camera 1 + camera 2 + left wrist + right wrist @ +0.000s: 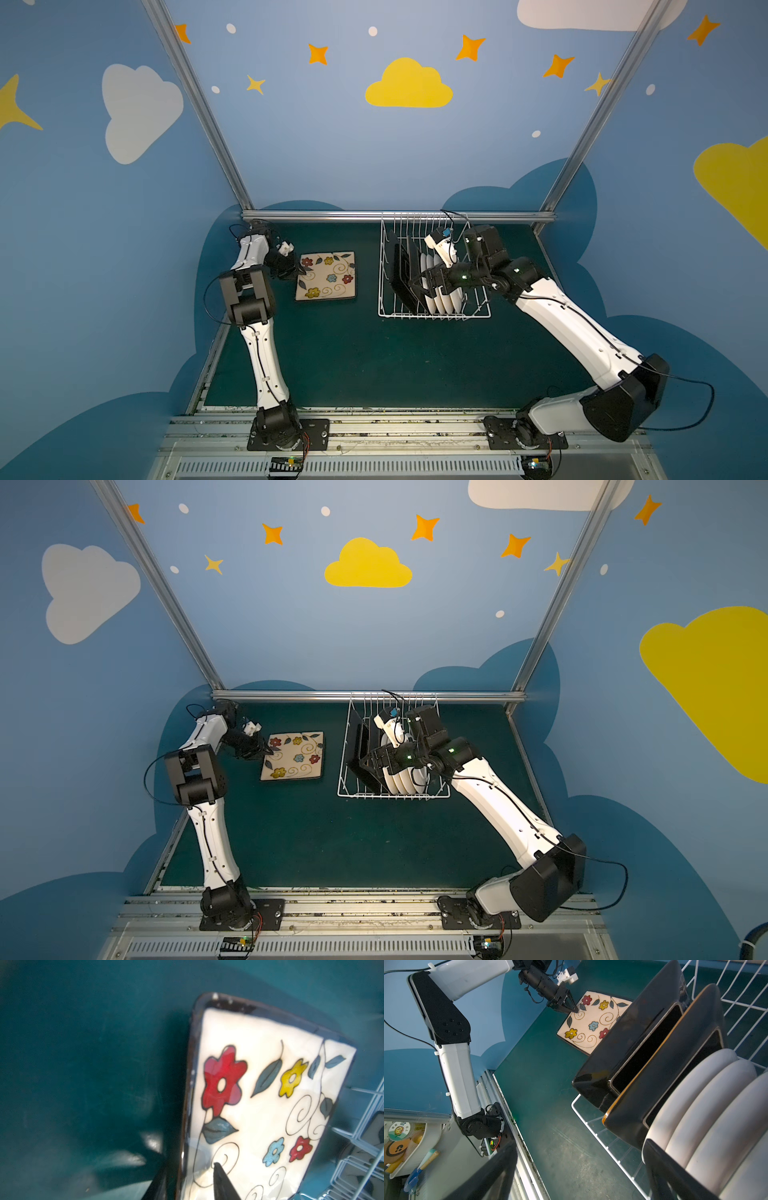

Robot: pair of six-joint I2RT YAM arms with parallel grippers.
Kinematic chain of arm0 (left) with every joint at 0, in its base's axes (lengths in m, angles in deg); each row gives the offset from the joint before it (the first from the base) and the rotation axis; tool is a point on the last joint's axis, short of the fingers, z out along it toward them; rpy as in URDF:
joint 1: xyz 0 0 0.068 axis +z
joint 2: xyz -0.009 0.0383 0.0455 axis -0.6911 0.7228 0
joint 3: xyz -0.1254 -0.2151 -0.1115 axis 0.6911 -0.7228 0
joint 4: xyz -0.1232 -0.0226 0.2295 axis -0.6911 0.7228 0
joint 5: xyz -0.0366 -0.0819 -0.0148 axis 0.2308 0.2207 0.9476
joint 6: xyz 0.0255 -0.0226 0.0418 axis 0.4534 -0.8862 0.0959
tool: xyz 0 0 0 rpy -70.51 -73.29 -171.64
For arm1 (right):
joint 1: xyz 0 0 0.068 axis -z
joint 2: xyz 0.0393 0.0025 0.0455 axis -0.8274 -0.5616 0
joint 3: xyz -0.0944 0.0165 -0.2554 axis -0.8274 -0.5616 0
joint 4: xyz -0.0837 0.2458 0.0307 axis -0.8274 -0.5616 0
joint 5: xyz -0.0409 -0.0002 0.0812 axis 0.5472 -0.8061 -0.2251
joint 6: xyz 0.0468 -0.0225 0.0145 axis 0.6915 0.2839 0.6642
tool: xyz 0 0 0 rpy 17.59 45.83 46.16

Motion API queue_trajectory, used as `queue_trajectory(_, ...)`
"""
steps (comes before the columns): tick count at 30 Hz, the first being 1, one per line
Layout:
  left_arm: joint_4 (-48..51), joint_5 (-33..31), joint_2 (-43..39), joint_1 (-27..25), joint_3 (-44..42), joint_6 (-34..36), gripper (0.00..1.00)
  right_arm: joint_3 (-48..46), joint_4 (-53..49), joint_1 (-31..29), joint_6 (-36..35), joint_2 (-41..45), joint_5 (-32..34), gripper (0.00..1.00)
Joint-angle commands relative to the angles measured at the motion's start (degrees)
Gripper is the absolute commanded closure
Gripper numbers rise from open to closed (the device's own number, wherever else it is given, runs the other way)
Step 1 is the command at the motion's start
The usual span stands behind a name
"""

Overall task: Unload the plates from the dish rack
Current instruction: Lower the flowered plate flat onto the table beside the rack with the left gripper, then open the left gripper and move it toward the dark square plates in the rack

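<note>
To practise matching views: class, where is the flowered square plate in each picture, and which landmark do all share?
Top view: flowered plate lying flat, left of centre.
Top view: plate likewise left of centre.
Left wrist: plate close up, filling much of the picture.
Right wrist: plate small, beyond the racked black plates.
Shared landmark: white dish rack beside it.

A round label (398,1130) with a smiling flower, lying in a white tub (432,1138) beyond the table's edge in the right wrist view, carries what look like the letters "T B". Its smaller characters are too small to read.
</note>
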Motion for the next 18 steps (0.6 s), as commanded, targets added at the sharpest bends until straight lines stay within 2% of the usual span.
queue_trajectory(1, -0.42, -1.73, -1.59, 0.02, 0.1, -1.4, 0.5, 1.21, 0.28, -0.02, 0.27, 0.24, 1.25, 0.06)
queue_trajectory(3, -1.25, -1.87, -2.94, 0.03, -0.95, -2.12, 0.42, 1.05, 0.33, -0.02, 0.27, 0.63, 1.54, 0.06)
queue_trajectory(8, -5.35, -1.67, -8.66, 0.06, -6.36, -5.72, 0.29, -0.1, 1.34, -0.01, 0.63, 1.77, 2.62, 0.06)
queue_trajectory(13, -11.22, 2.63, -16.93, -0.29, -13.29, -9.47, 0.16, -0.83, 1.56, -0.01, 1.02, 3.2, 4.28, 0.06)
queue_trajectory(18, -16.95, 3.57, -27.26, -2.81, -22.19, -11.04, 0.04, -2.71, 3.33, 0.0, 1.11, 5.41, 5.55, 0.06)
